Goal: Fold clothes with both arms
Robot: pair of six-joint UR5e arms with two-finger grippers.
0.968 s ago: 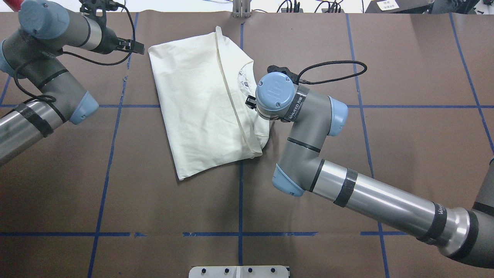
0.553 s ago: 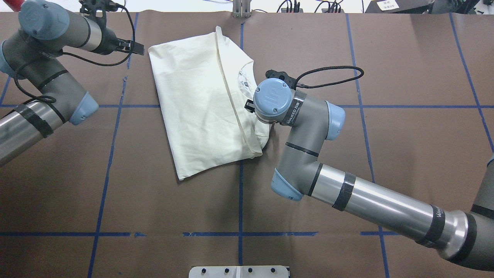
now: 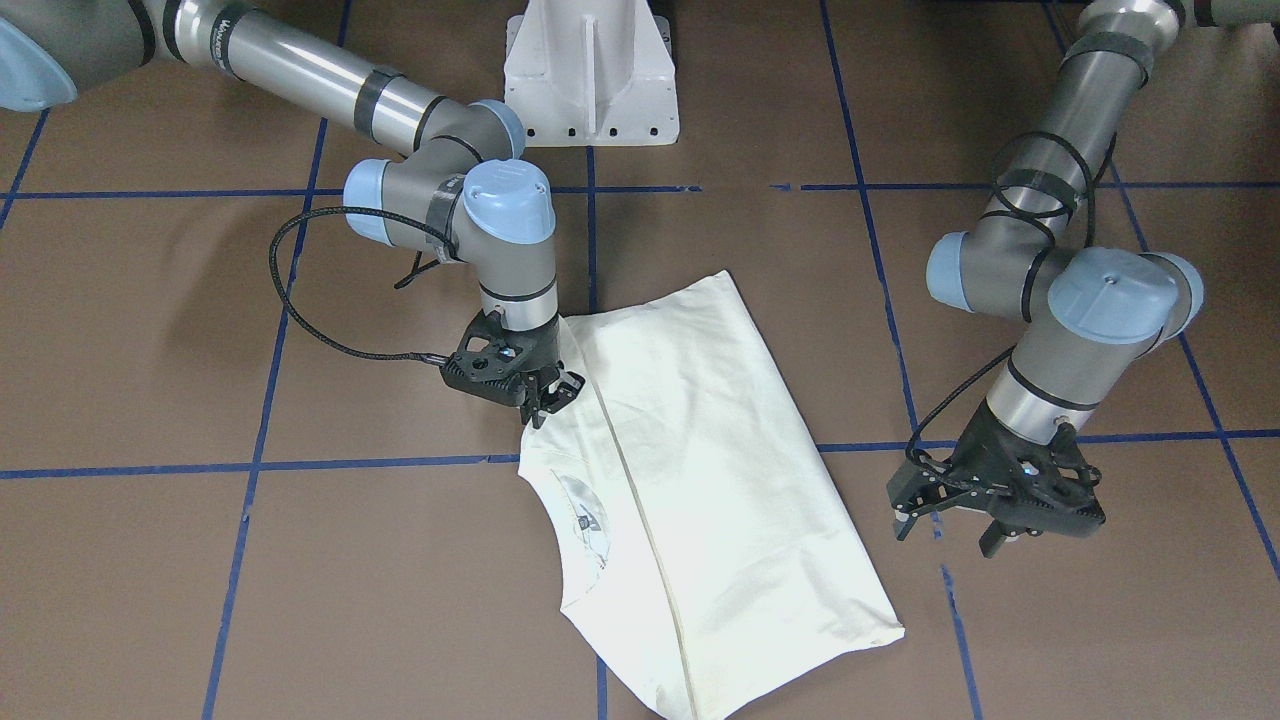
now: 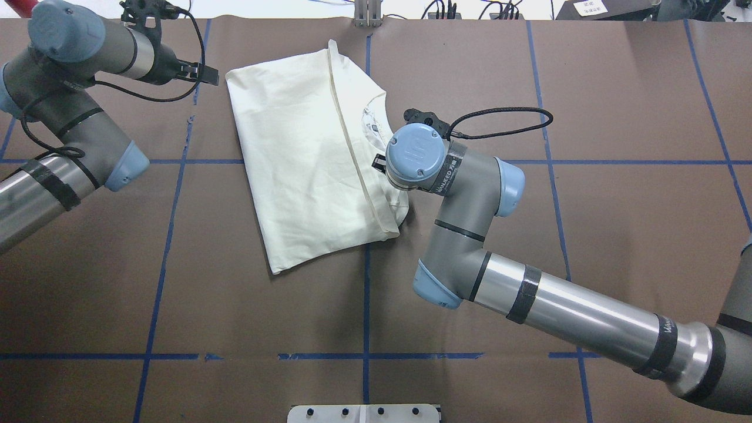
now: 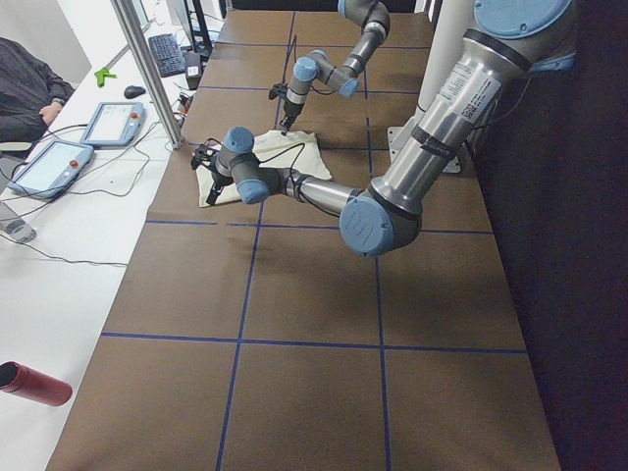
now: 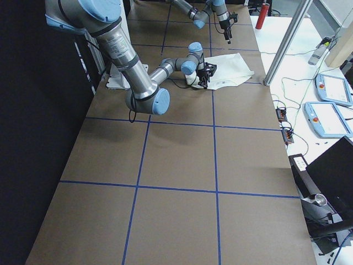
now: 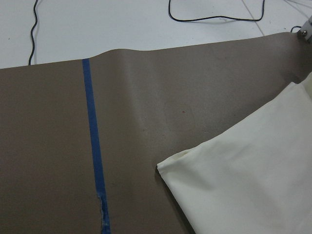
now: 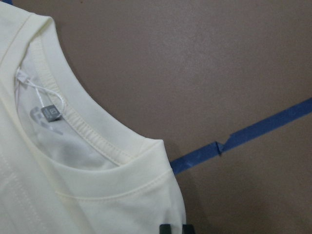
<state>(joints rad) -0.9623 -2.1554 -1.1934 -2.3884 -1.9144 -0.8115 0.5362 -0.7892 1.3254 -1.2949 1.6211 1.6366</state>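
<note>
The cream T-shirt (image 4: 305,158) lies folded on the brown table, plain side up, and a small print shows inside its collar. It also shows in the front view (image 3: 720,480). Its collar and neck label (image 8: 51,113) face my right arm. My right gripper (image 3: 545,400) is low at the shirt's shoulder edge beside the collar. Its fingertips (image 8: 175,229) are closing on that edge, but it is not yet shut on the cloth. My left gripper (image 3: 950,530) is open and empty, just off the shirt's far corner (image 7: 163,165). In the overhead view my left gripper (image 4: 205,73) is on the left.
Blue tape lines (image 4: 366,294) grid the brown paper cover. The white pedestal base (image 3: 590,70) stands at the robot's side. Cables run along the far table edge (image 4: 470,12). Tablets (image 5: 49,162) lie on a white bench beyond the table's long side.
My right wrist has moved a little toward the robot along the shirt's collar-side edge, and the cloth bulge there has shifted slightly. The left arm has hardly moved.
</note>
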